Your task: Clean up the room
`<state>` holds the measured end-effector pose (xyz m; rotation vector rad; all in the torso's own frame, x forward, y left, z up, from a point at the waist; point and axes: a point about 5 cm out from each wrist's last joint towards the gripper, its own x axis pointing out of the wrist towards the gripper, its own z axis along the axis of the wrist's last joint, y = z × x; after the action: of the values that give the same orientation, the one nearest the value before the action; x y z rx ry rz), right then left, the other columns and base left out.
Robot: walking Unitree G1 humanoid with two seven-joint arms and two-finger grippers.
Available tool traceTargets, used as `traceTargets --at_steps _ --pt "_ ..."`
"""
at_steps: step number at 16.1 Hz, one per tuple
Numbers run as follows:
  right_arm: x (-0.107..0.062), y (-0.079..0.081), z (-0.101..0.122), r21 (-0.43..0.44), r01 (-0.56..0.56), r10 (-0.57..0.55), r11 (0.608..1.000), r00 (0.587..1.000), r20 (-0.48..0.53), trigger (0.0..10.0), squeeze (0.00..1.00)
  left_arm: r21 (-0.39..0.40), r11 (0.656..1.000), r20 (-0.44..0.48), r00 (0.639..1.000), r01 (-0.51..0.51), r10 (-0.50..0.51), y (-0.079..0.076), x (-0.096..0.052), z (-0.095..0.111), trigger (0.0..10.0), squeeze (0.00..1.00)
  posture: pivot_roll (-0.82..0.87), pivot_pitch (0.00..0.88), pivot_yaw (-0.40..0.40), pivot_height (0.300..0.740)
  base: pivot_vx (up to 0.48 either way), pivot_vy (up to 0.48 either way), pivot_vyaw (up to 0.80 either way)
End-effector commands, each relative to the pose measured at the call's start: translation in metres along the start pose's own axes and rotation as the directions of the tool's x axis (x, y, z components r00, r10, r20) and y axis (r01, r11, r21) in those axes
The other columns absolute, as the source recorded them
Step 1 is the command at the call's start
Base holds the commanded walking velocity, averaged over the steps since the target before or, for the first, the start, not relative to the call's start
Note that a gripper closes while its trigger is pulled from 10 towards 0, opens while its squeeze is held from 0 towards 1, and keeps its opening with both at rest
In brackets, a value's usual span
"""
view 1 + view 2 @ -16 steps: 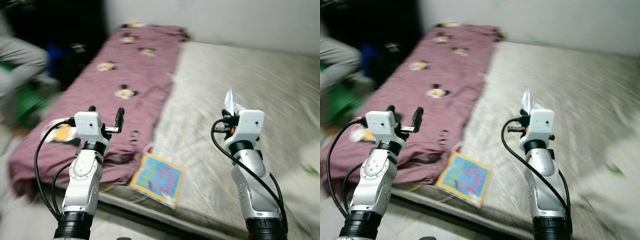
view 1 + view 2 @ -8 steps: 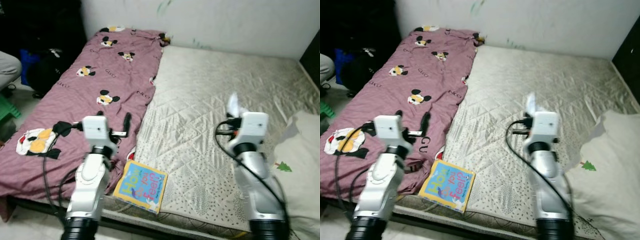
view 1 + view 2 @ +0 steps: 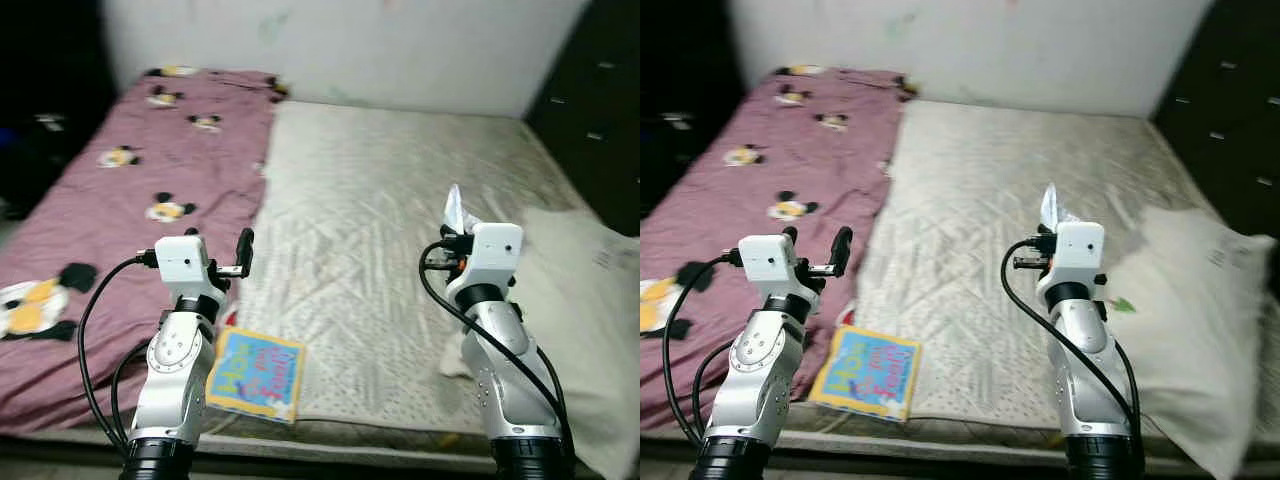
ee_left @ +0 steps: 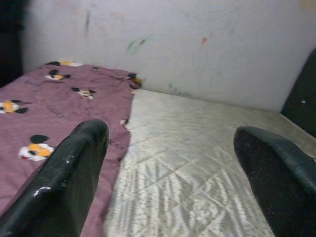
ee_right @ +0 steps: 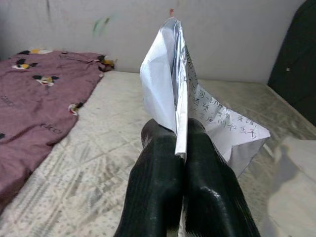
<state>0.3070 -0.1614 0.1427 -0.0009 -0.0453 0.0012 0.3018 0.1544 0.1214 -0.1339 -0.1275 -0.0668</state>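
My right gripper (image 5: 180, 148) is shut on a crumpled white sheet of paper (image 5: 170, 84) with handwritten text, held up over the cream quilted mattress (image 3: 380, 190); the paper (image 3: 457, 208) sticks up above the wrist. Held level over the mattress's front left part, my left gripper (image 4: 168, 168) is open with nothing between its fingers (image 4: 69, 173). A colourful children's book (image 3: 255, 372) lies flat at the bed's front edge, just below the left arm.
A maroon blanket (image 3: 120, 190) with cartoon mice covers the bed's left half. A white pillow (image 3: 1200, 290) lies at the right. Dark furniture (image 3: 600, 90) stands at the far right, a white wall (image 3: 330, 40) behind the bed.
The camera has swung right: the dark corner at the left slid out and the pillow and dark furniture came in. Both arms keep their pose; the paper stays gripped.
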Motion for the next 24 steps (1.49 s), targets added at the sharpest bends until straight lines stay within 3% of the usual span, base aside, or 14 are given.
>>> traceTargets --at_steps 1,4,21,24 --pt "0.002 0.001 0.002 -0.001 -0.007 0.007 1.0 1.0 -0.002 10.0 0.0 -0.004 1.0 -0.001 1.0 0.008 -0.008 -0.001 0.0 0.001 10.0 0.0 -0.05 0.048 -0.036 0.74 0.0 0.405 -0.8" --pt "0.003 0.004 -0.001 0.005 -0.024 0.025 1.0 1.0 -0.019 10.0 0.0 -0.013 1.0 -0.003 1.0 0.006 -0.006 0.0 0.0 0.001 10.0 0.0 -0.05 0.047 -0.04 0.74 0.0 0.48 -0.55" --pt "0.005 0.011 -0.008 0.012 -0.069 0.069 0.998 0.996 -0.048 10.0 0.0 -0.024 1.0 -0.011 1.0 -0.005 0.004 0.002 0.003 0.002 10.0 0.0 -0.05 0.044 -0.041 0.74 0.0 0.48 0.0" --pt "0.003 0.024 -0.008 0.04 -0.157 0.159 0.987 0.986 -0.04 10.0 0.0 -0.023 1.0 -0.012 1.0 -0.005 0.005 0.001 0.003 0.001 10.0 0.0 -0.05 0.045 -0.039 0.74 0.0 0.48 0.0"
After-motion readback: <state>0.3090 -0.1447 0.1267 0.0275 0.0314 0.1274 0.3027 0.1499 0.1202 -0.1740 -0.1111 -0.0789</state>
